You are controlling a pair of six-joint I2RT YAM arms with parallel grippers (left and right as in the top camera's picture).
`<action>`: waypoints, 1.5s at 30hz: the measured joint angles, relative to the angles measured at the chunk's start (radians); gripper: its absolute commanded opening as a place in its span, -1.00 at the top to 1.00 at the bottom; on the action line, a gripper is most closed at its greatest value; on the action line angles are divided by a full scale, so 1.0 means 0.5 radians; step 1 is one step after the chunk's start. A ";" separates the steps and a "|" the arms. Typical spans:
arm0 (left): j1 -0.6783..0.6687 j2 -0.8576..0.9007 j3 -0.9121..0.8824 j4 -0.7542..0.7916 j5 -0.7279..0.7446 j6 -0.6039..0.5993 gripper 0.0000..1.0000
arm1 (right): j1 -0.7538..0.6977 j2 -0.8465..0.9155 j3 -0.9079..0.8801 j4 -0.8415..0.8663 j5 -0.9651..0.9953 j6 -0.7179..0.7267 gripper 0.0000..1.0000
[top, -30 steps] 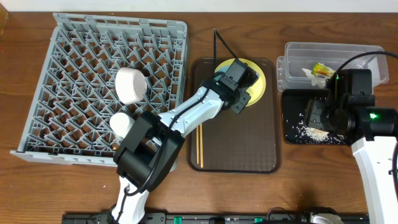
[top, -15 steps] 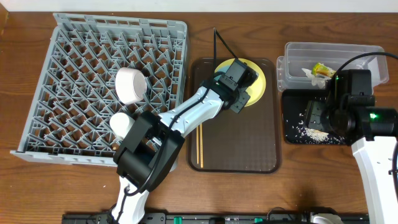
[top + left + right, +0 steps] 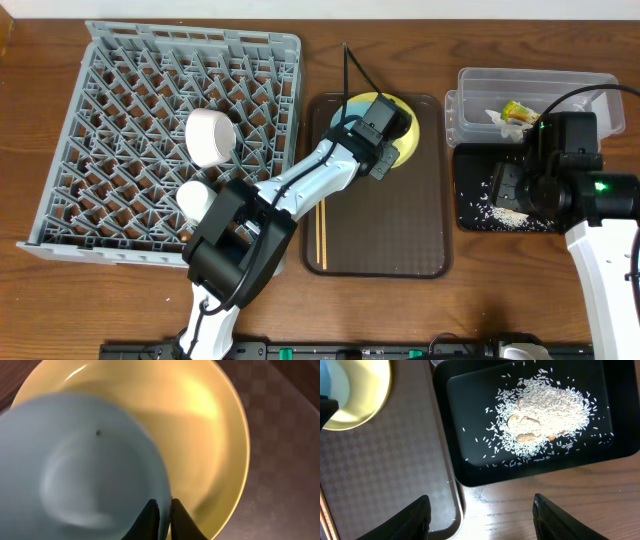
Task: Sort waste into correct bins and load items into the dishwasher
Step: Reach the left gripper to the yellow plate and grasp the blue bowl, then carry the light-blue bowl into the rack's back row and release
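Note:
My left gripper (image 3: pixel 162 510) is shut on the rim of the light blue bowl (image 3: pixel 85 470). The bowl is over the round yellow plate (image 3: pixel 210 435) at the far end of the brown tray; in the overhead view this gripper (image 3: pixel 385 130) covers most of the plate (image 3: pixel 405 152). My right gripper (image 3: pixel 480 515) is open and empty above the near-left corner of the black tray (image 3: pixel 445 420), which holds white rice scraps (image 3: pixel 540 415). The clear tub (image 3: pixel 480 80) holds the yellow-green wrapper (image 3: pixel 517 110). Wooden chopsticks (image 3: pixel 322 235) lie on the brown tray.
The grey dish rack (image 3: pixel 120 120) at the left holds the pinkish-white bowl (image 3: pixel 210 137) and the small white cup (image 3: pixel 197 200). The brown tray (image 3: pixel 400 240) lies between the rack and the black tray (image 3: pixel 470 215). My left arm crosses the rack's near right corner.
My left gripper with the bowl has shifted slightly left, and the plate's visible yellow edge has shifted left with it. The right arm has not moved.

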 measured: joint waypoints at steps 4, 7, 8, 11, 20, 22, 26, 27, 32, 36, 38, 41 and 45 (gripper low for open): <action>0.000 0.000 0.000 0.001 -0.017 0.002 0.88 | 0.000 0.000 0.000 0.000 0.000 0.000 -0.27; 0.000 0.000 0.000 0.001 -0.024 0.002 0.88 | 0.000 0.000 0.000 0.000 0.000 0.000 -0.26; 0.000 0.000 0.000 0.001 -0.025 0.002 0.88 | 0.000 0.000 0.000 0.000 0.000 0.000 -0.26; 0.000 -0.005 0.000 0.000 -0.032 0.002 0.88 | 0.000 0.000 0.001 0.000 0.000 0.000 -0.26; 0.026 -0.356 -0.002 -0.133 -0.037 0.002 0.88 | 0.000 0.000 0.000 -0.001 0.000 -0.001 -0.26; 0.062 -0.497 -0.002 -0.155 -0.020 0.002 0.88 | 0.000 0.000 0.000 -0.001 0.000 0.000 -0.26; 0.198 -0.705 -0.002 -0.185 0.133 0.001 0.88 | 0.000 0.000 0.000 0.000 0.000 -0.001 -0.26; 0.256 -0.745 -0.002 -0.181 0.206 -0.006 0.88 | 0.000 0.000 0.001 0.000 0.000 -0.001 -0.26; 0.632 -0.858 -0.002 -0.112 0.658 -0.119 0.88 | 0.000 0.000 0.000 0.000 0.001 0.000 -0.26; 0.996 -0.848 -0.002 -0.018 1.173 -0.272 0.88 | 0.000 0.000 0.000 0.000 0.001 -0.001 -0.26; 1.171 -0.836 -0.002 0.019 1.408 -0.346 0.88 | 0.000 0.000 0.000 0.000 0.001 -0.001 -0.26; 1.399 -0.787 -0.002 0.096 1.729 -0.444 0.88 | 0.000 0.000 0.000 -0.001 0.000 -0.001 -0.26; 1.588 -0.645 -0.002 0.212 2.126 -0.553 0.88 | 0.000 0.000 0.000 -0.001 0.000 -0.001 -0.26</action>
